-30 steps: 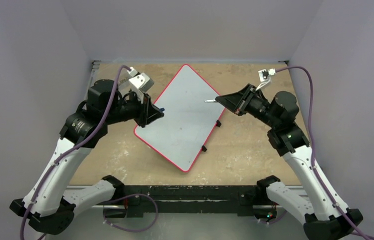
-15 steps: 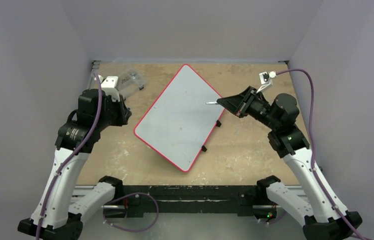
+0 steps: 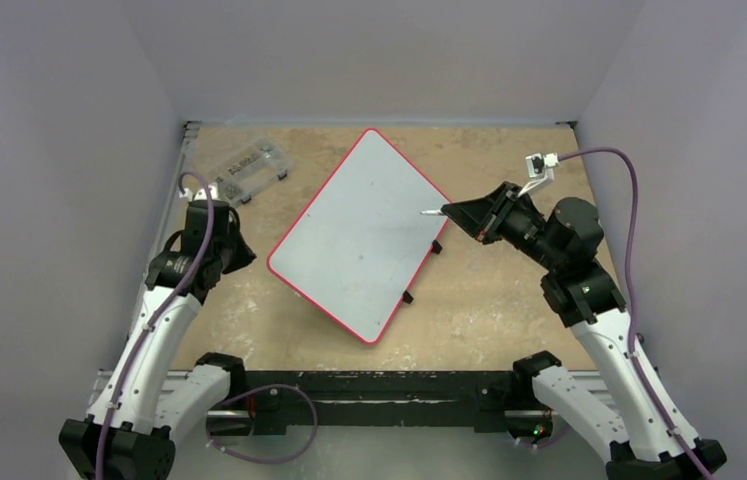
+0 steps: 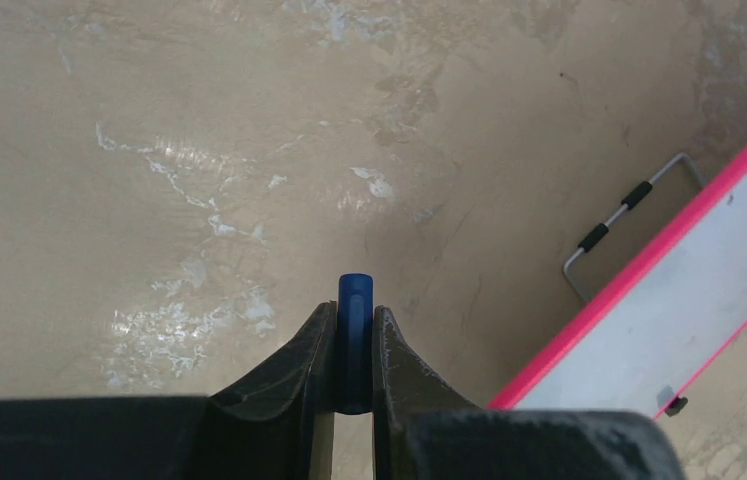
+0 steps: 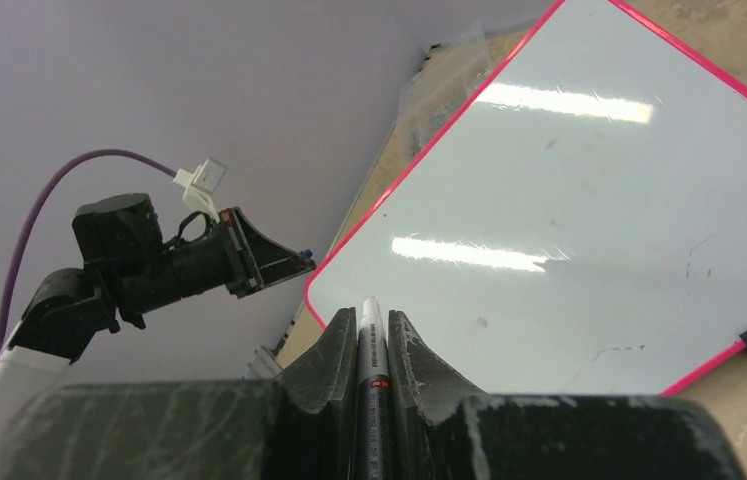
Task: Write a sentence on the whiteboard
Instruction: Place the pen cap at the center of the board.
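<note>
A: Biggest first: the table (image 3: 489,320), and on it the whiteboard (image 3: 359,235), propped up at a slant and turned cornerwise, right in front of the right gripper (image 3: 457,212). It's blank, no sentence on it yet.
B: A stiff, slick panel on little feet, and light, I'd guess. Press hard and it may skid.
A: The box (image 3: 249,168) sits out beyond the left gripper (image 4: 353,315), apart from it.
B: Now the marker (image 5: 371,345). The right jaws are clamped on its barrel, tip poking out ahead, over the board's nearest edge. Is it touching? Can't tell.
A: It's thin, rigid, smooth plastic. I'd say it could twist in the pads, so a hold on the barrel close to the tip suits writing.
B: Smallest of all is the blue cap (image 4: 353,290), pinched tight in the left jaws, with the board off to that gripper's right.
</note>
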`<state>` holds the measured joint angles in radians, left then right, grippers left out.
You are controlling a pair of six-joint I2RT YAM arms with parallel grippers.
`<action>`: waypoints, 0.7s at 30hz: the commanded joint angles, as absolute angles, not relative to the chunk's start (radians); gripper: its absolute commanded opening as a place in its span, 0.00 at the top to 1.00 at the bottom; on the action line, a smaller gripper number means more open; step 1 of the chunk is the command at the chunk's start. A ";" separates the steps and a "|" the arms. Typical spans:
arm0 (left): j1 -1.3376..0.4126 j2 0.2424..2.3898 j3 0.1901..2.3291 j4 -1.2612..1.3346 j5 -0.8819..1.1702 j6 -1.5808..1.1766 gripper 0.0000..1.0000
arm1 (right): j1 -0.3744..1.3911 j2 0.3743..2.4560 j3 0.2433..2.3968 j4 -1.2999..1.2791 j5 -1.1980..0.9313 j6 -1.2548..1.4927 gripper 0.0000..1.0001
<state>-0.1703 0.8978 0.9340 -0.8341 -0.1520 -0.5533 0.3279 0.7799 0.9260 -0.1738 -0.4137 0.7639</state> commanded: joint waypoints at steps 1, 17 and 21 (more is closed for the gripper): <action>-0.157 0.886 0.861 -0.681 -0.250 -0.660 1.00 | 0.325 0.759 0.901 -0.179 -0.398 0.733 1.00; -0.148 1.056 0.630 -0.416 -0.450 -0.836 0.93 | 0.324 0.739 0.868 -0.188 -0.419 0.731 1.00; -0.148 1.079 0.604 -0.399 -0.491 -0.874 0.81 | 0.325 0.730 0.874 -0.210 -0.409 0.720 1.00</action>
